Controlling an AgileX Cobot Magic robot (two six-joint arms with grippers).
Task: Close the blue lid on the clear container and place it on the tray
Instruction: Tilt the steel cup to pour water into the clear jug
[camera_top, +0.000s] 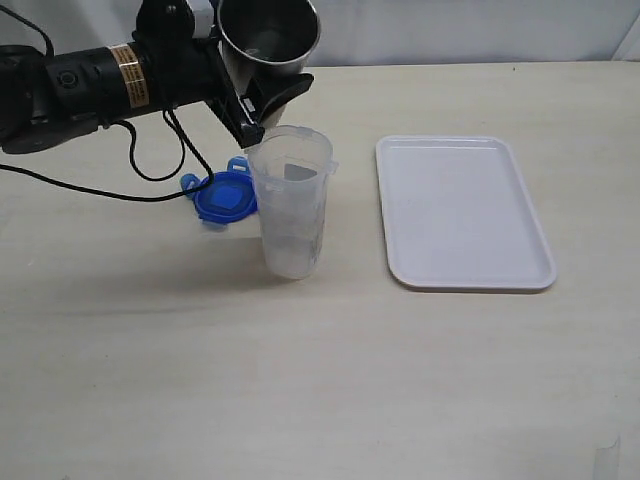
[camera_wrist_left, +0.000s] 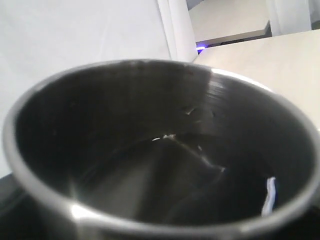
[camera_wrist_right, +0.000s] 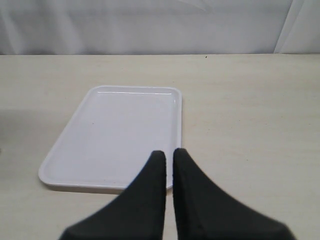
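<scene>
Exterior view, left to right: left arm comes in from 9 o'clock, black cable (camera_top: 150, 172) looping off it onto the table (camera_top: 300, 390). left gripper (camera_top: 268, 105) is clamped wide on the steel cup (camera_top: 268, 35). The cup is tipped with its mouth toward the camera, and sits at 12 o'clock of the clear container (camera_top: 291, 205), just above its rim. In the left wrist view the cup's dark inside (camera_wrist_left: 150, 150) fills the frame, so the fingers aren't visible there. blue lid (camera_top: 222, 198) is off the container and lies flat on the table at its 9–10 o'clock. The lid's right edge is hidden behind the container wall, so I can't tell if the two touch. Container stands upright with its top open. The lower part looks hazy and I can't tell if there's anything in it. tray (camera_top: 465, 212) is at the container's 3 o'clock, clearly apart from it, long side running 12 to 6. The right arm isn't in the exterior shot. In the right wrist view, right gripper (camera_wrist_right: 169, 160) has its fingers pinched almost together on nothing, over the near edge of the tray (camera_wrist_right: 115, 125).
</scene>
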